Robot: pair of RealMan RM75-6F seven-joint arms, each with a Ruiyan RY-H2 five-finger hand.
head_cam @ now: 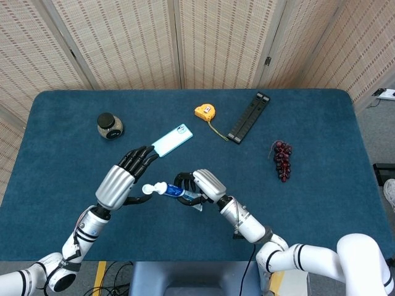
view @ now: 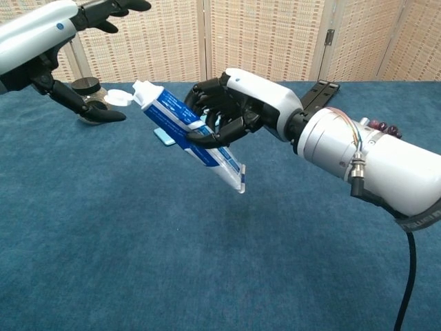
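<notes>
Gripping a toothpaste tube (head_cam: 173, 190), the right hand (head_cam: 203, 184) meets the spread left hand (head_cam: 120, 184).

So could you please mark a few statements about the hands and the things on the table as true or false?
1. The right hand holds the toothpaste tube. True.
2. The tube lies flat on the table. False: it is held above it, tilted.
3. The left hand grips the jar. False: its fingers are spread beside the tube's cap.
4. The grapes lie apart from both hands. True.
</notes>
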